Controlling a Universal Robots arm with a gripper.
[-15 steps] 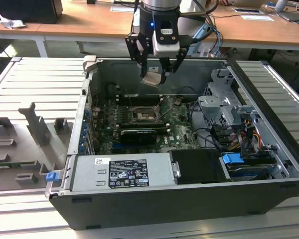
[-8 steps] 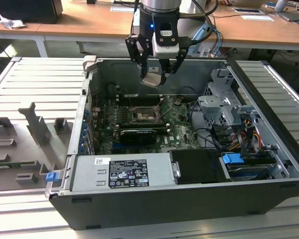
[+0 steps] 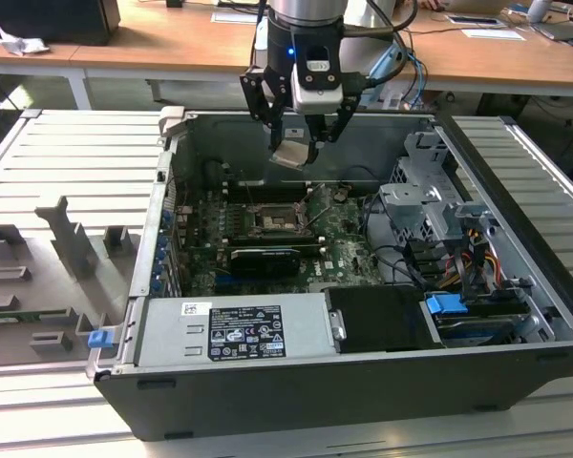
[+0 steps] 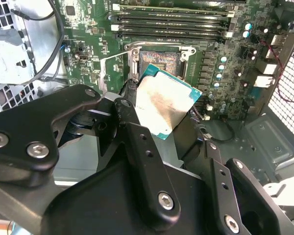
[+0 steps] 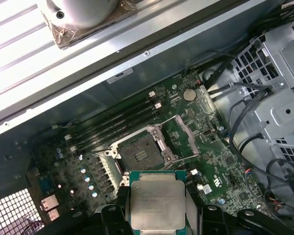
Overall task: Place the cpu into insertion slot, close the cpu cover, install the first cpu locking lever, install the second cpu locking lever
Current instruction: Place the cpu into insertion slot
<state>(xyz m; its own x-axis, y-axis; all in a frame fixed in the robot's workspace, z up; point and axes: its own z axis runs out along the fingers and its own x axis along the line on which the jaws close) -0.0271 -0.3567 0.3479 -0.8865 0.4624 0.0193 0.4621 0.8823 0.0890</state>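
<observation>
The gripper (image 3: pixel 301 143) is clamped on the cpu (image 3: pixel 291 155), held between its fingers. The insertion slot (image 3: pixel 272 221) lies empty, well below the fingertips — nothing seated yet; the placing, cover and locking lever steps all appear outstanding.

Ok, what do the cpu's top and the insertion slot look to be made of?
The cpu, held in the pincer, has a top that looks like matte pale metal: dull sheen, some smudges; its edge is green, likely circuit board. The insertion slot looks like dark plastic with a fine pin field, framed by bright silvery metal that catches light.
</observation>
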